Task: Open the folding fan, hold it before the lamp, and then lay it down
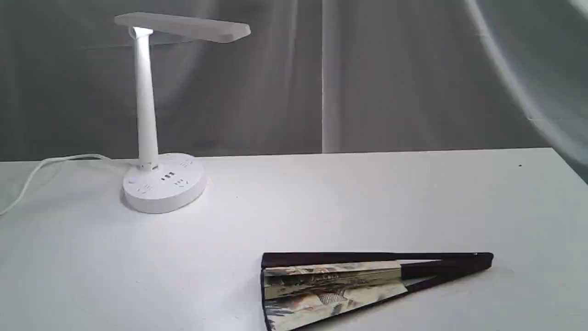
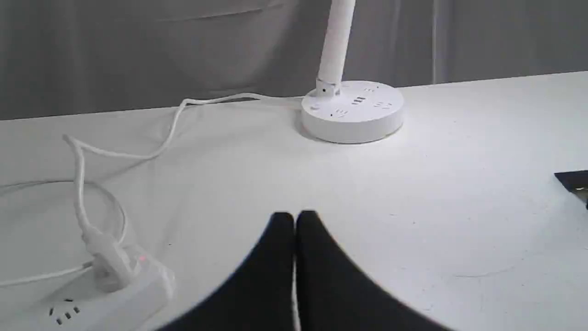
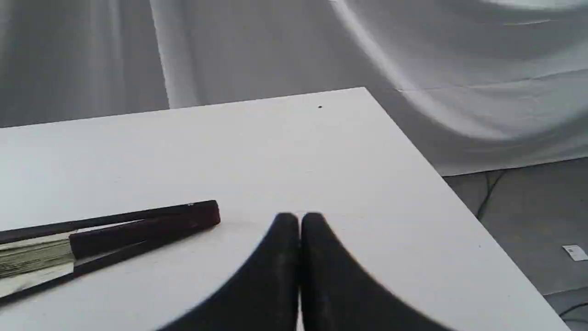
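My left claw (image 2: 295, 218) is shut tight, its two black fingers pressed together with nothing between them, and it hangs over a bare stretch of the white worktop (image 1: 367, 197). My right claw (image 3: 300, 219) is closed and empty in the same way, above the worktop near its right-hand corner. The fan (image 1: 349, 287) lies flat near the front edge, right of the middle, spread only into a narrow wedge. Its dark pivot end points right, near my right claw but not touching it, and its painted paper end points left. The lamp (image 1: 147, 115) stands upright at the rear left, well apart from the fan, on a round base with sockets. Its flat head reaches out to the right, and the stem is bright just under it. The lamp's white cord (image 1: 27, 179) trails off to the left and loops to a plug in a white power strip (image 2: 92, 299) lying on the worktop. The surface is plain matte white, with one small dark speck (image 1: 520, 165) toward the rear right. Pale grey cloth (image 1: 390, 78) hangs in folds behind everything. Past the right edge I see grey floor (image 3: 528, 220) with dark cables (image 3: 491, 193) running over it.
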